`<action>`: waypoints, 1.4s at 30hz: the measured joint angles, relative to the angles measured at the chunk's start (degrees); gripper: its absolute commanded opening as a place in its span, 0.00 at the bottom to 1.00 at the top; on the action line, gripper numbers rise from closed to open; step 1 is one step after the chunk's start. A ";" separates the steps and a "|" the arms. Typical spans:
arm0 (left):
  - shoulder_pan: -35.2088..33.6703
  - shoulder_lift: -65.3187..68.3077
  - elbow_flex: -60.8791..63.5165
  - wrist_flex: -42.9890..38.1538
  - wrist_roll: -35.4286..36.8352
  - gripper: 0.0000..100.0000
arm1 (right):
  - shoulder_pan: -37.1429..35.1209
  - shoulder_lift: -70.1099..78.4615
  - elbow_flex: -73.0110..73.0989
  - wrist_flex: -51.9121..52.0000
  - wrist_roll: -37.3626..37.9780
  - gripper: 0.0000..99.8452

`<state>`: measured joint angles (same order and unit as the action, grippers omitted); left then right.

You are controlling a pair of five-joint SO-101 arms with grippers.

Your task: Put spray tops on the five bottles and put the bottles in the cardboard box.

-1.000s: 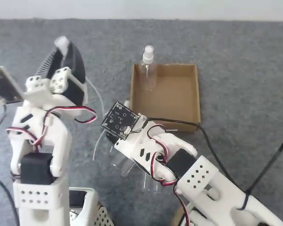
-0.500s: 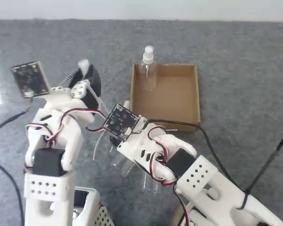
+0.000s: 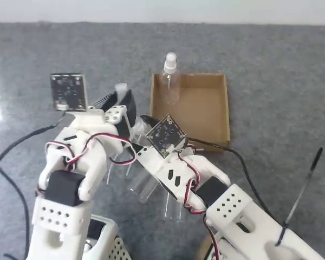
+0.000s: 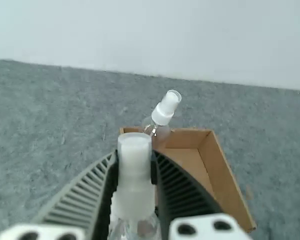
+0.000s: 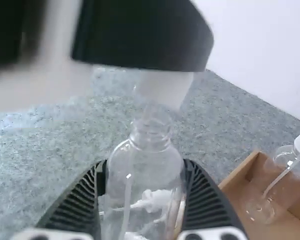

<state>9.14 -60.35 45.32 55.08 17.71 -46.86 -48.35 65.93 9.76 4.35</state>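
High view: white plastic spray top (image 3: 121,89) pinched in left jaws, close beside right jaws.
L wrist view: capped clear bottle (image 4: 163,116) stands in brown cardboard box (image 4: 217,165) beyond jaw tips.
R wrist view: right jaws clamp open clear plastic bottle (image 5: 142,182), its neck w/ spray top just above.

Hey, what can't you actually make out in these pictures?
High view: loose bottles lie mostly hidden under the right arm; count unclear.
Right wrist view: spray top over the held bottle is blurred; seating unclear.
Left wrist view: clear bottle below the spray top cut off by the frame edge.
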 measured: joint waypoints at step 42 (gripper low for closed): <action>-14.95 -0.18 -0.53 11.08 -13.19 0.24 | 12.57 0.00 -9.41 7.74 -0.35 0.01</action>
<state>-5.80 -60.53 44.79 66.15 4.53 -34.29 -48.35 56.53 17.49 4.00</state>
